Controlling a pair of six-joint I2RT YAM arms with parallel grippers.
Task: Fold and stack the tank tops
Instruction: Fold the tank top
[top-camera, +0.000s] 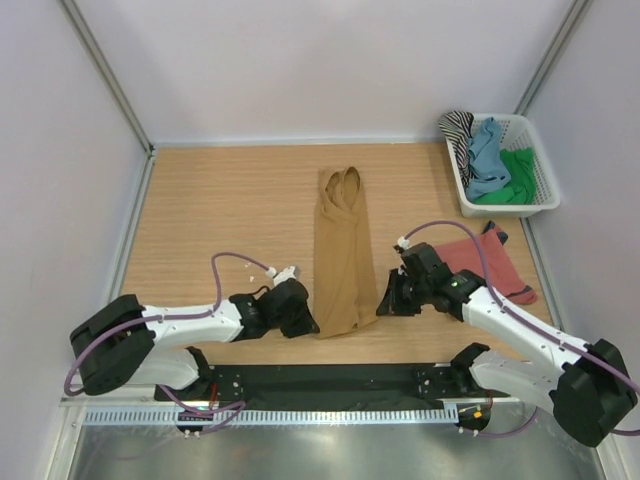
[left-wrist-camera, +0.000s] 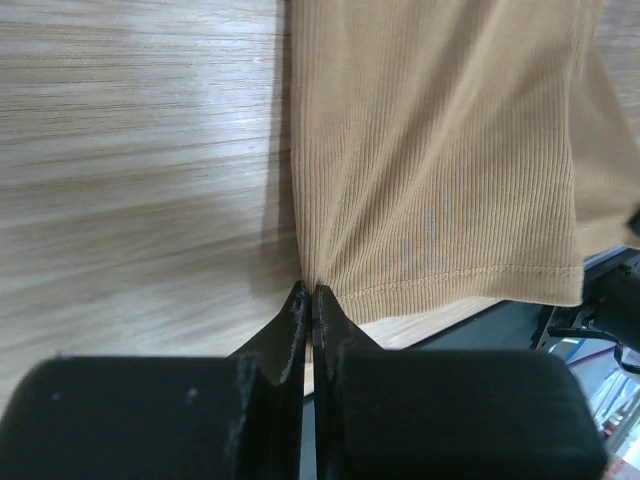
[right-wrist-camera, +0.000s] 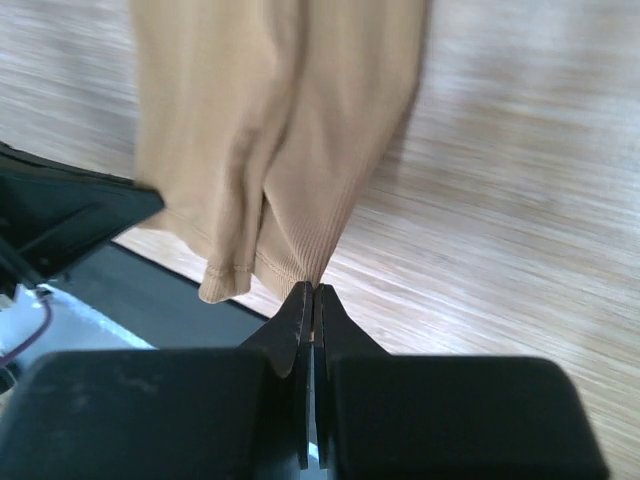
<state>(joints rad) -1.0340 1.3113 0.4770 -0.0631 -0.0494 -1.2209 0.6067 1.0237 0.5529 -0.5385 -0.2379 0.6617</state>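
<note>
An ochre-brown tank top (top-camera: 342, 255) lies folded lengthwise in a long strip down the middle of the table, straps at the far end. My left gripper (top-camera: 312, 322) is shut on its near left hem corner; the left wrist view shows that gripper (left-wrist-camera: 310, 290) pinching the ribbed ochre-brown tank top (left-wrist-camera: 440, 150). My right gripper (top-camera: 380, 308) is shut on the near right hem corner, and in the right wrist view this gripper (right-wrist-camera: 313, 290) pinches the ochre-brown tank top (right-wrist-camera: 270, 130). A rust-red tank top (top-camera: 490, 262) with navy trim lies flat behind the right arm.
A white basket (top-camera: 540, 195) at the back right holds striped, blue and green tank tops (top-camera: 492, 160). A black mat (top-camera: 330, 382) runs along the near table edge between the arm bases. White walls stand on three sides.
</note>
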